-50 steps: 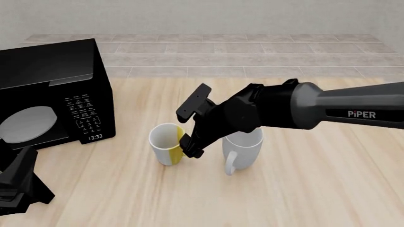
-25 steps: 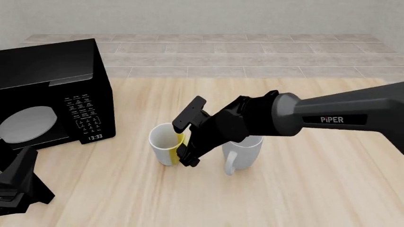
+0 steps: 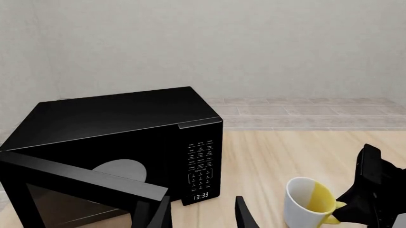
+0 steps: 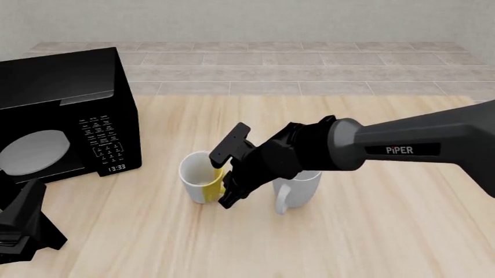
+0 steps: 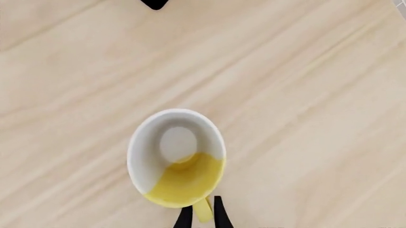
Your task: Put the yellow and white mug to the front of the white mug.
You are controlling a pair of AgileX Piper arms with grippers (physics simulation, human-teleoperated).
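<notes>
Right gripper pinching the handle of the yellow and white mug; mug not yet relocated.

The yellow and white mug [image 4: 200,184] stands slightly tilted on the surface [image 4: 371,243], directly ahead of the right gripper [image 5: 202,217]. Its yellow handle [image 5: 203,210] points back between the fingers [image 5: 219,213], which are drawn close on either side of it. The white mug [image 4: 298,190] stands just beside, under the right arm. The left gripper [image 3: 201,213] hangs well apart near the microwave [image 4: 58,113], fingers spread, holding nothing. Judgement: the right arm is nearer and should carry the mug toward the camera side.
</notes>
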